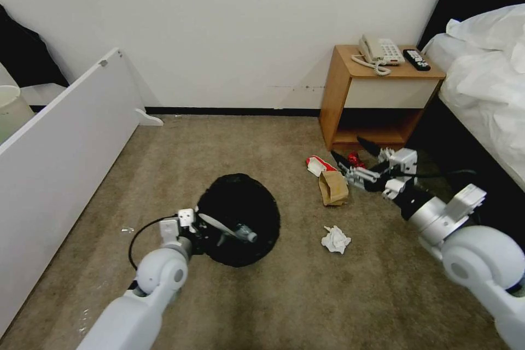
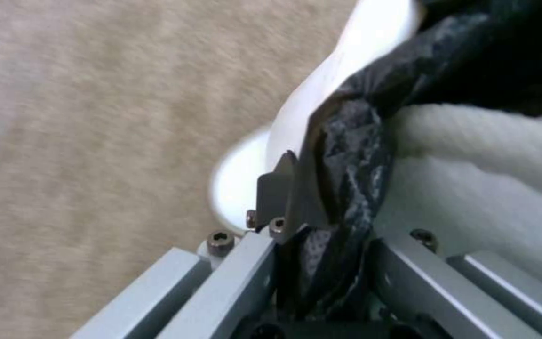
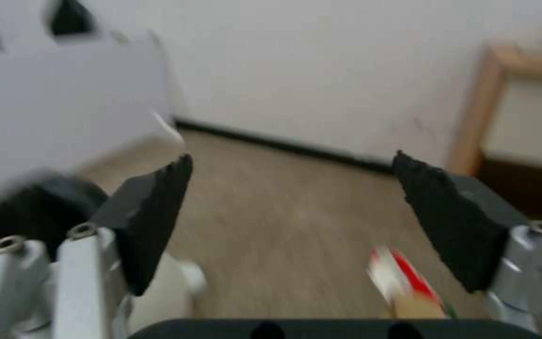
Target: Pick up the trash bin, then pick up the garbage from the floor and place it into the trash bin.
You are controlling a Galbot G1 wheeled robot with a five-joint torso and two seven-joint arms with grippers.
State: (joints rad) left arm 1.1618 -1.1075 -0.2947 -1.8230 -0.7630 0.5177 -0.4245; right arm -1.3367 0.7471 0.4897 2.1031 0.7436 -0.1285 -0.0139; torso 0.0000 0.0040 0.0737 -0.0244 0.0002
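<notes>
Bin: trash bin (image 1: 240, 219) held over the carpet (image 1: 262, 306) by its bag-lined rim, a small bottle (image 1: 246, 233) lying inside.
Left gripper (image 2: 312, 226): fingers clamped together on the bin rim.
Right gripper (image 1: 353, 157): fingers spread apart, holding nothing, raised in front of the nightstand (image 1: 377, 98).
Litter: brown paper bag (image 1: 333, 187), red-white packet (image 1: 320, 165), red can (image 1: 355, 159), crumpled paper (image 1: 336, 239) on the carpet between bin and nightstand.

Bedside corner, carpeted floor.
Wooden nightstand (image 1: 350, 93) carrying cream corded telephone (image 1: 380, 51) and black remote (image 1: 416, 59); white-sheeted bed (image 1: 486, 76) alongside.
</notes>
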